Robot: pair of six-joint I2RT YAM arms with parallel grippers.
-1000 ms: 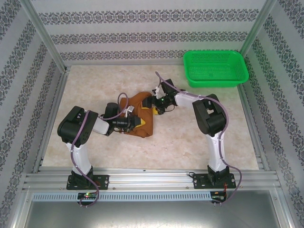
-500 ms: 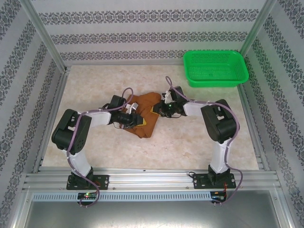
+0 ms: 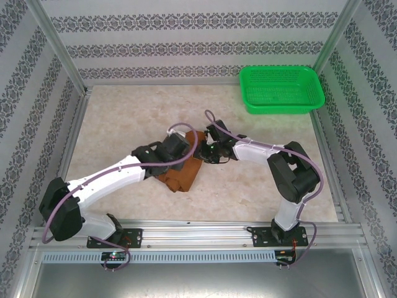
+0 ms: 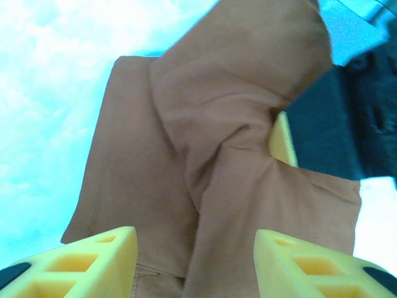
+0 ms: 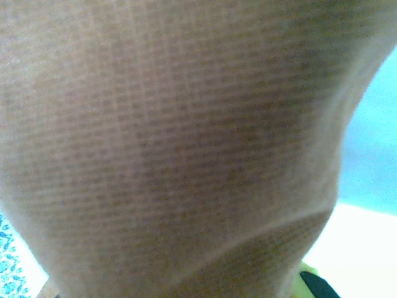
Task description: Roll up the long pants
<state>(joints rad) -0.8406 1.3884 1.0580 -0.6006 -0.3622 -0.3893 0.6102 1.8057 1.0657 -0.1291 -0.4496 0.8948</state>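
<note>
1. The long pants (image 3: 183,176) lie bunched in a compact rust-brown heap at the middle of the worktop (image 3: 124,118), between the ends of the two arms. A green basket (image 3: 282,90) stands well apart at the far right corner.
2. Both arms reach inward to the heap from opposite sides. This fits a roll being worked, with one side holding the cloth in place while the other is free to take a fresh hold.
3. The right gripper (image 3: 209,153) sits at the heap's right edge. In the left wrist view one of its yellow fingers (image 4: 282,139) is sunk in a fold, and creases in the cloth run toward it. It therefore looks clamped on the pants. Cloth also lies right against its own camera, too close to be sharp, which suggests a fold drawn up near the wrist.
4. The left gripper (image 4: 195,239) is poised over the heap with its fingers well apart. The cloth seen between them lies beyond the tips, and nothing appears pinched.
5. Judging by the layers, the bundle is only loosely formed. Overlapping flaps show in the left wrist view, and it is not a tight cylinder.
</note>
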